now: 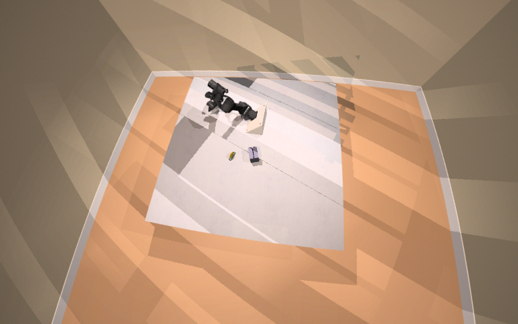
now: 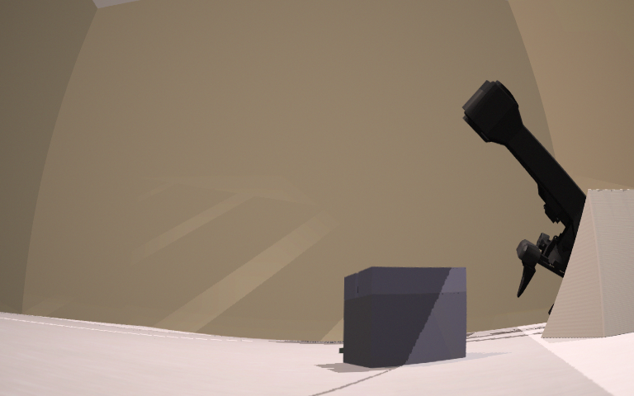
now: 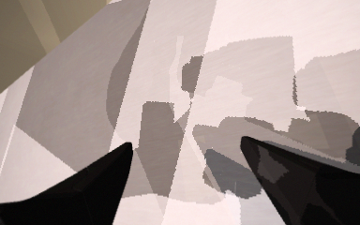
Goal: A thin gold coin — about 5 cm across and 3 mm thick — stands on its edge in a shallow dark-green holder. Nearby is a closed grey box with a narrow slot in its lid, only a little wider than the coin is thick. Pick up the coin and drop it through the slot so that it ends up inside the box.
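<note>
The gold coin [image 1: 231, 154] stands on edge in the small dark-green holder [image 1: 230, 158], left of the box in the top view. Only a dark-green sliver of the holder [image 2: 341, 350] shows past the box in the exterior view; the coin is hidden there. The closed grey box [image 1: 251, 154] [image 2: 402, 322] stands upright, its narrow slot showing as a dark line along the lid in the top view. My gripper [image 2: 534, 304] [image 3: 187, 144] is open and empty, its fingertips wide apart in the wrist view. It hangs low beside the cream block, away from coin and box.
A cream wedge-shaped block [image 1: 257, 123] [image 2: 577, 289] stands between the box and the arm in the top view and partly hides the arm in the exterior view. The pale table top [image 1: 244, 198] carries broad shadows. The wrist view shows only table, shadows and some wall.
</note>
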Action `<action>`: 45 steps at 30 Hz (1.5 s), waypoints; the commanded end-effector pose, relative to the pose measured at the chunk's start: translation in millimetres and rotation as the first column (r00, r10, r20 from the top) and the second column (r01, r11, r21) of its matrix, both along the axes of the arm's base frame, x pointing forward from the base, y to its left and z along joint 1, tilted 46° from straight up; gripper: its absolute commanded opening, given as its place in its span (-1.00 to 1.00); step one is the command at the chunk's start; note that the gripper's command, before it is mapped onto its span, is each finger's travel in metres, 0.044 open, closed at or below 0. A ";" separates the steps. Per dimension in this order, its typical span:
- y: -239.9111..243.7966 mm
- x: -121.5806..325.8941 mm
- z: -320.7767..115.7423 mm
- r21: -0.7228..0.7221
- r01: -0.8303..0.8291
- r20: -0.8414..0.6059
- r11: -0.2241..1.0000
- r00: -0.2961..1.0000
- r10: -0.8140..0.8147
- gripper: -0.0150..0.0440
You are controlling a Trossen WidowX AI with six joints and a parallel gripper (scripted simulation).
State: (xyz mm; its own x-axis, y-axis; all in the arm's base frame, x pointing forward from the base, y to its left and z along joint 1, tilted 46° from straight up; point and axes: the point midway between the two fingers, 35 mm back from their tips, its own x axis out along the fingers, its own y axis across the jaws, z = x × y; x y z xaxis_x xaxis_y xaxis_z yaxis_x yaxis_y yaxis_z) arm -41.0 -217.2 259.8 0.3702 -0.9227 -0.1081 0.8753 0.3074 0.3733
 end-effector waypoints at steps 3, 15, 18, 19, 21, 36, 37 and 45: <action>-3.6 3.6 0.9 0.013 -0.012 0.006 1.000 1.000 0.012 0.60; -45.2 82.3 5.0 0.204 -0.223 0.054 0.953 0.975 0.217 0.05; -49.2 111.6 5.3 0.251 -0.293 0.060 0.923 0.956 0.287 0.05; -49.7 121.9 5.6 0.266 -0.316 0.061 0.911 0.948 0.311 0.05; -54.0 131.8 12.1 0.265 -0.327 0.056 0.907 0.944 0.324 0.05; -38.4 244.2 -9.6 0.501 -0.405 -0.055 0.765 0.867 0.495 0.05; -34.3 251.8 -13.4 0.522 -0.403 -0.067 0.751 0.859 0.508 0.05; 19.0 308.7 -68.3 0.743 -0.235 -0.263 0.627 0.759 0.596 0.05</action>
